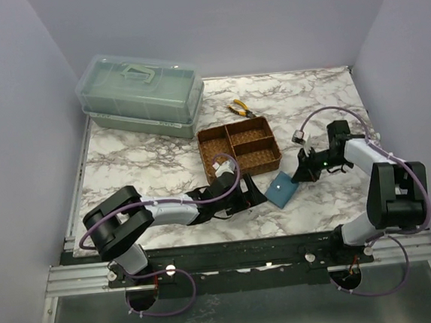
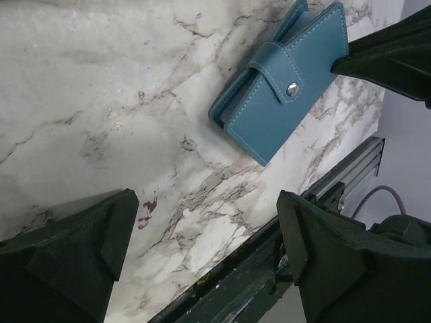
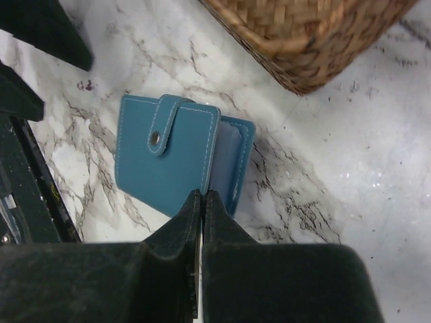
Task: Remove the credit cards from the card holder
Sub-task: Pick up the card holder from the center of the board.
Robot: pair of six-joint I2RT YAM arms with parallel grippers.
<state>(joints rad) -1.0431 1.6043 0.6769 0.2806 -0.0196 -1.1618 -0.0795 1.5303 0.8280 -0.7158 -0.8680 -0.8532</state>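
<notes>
Card holder [image 1: 281, 191] lies closed, strap up, diagonal to table [image 1: 148, 163] edge.

surface: marble-pattern table [image 1: 139, 157] | upper left: green storage box [image 1: 140, 96] | upper center: yellow-handled pliers [image 1: 241, 109] | center: woven three-compartment tray [image 1: 225, 128] | lower right of center: closed teal card holder [image 1: 281, 190]

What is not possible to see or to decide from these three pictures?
The cards: in no view; the holder is closed, strap snapped.
The right pincer: shut at the holder's edge in the right wrist view; its fingers hide whether it pinches the cover.
The tray: in the top view the left arm covers its near-left corner.
The box: the cloudy lid hides its contents in the top view.
</notes>
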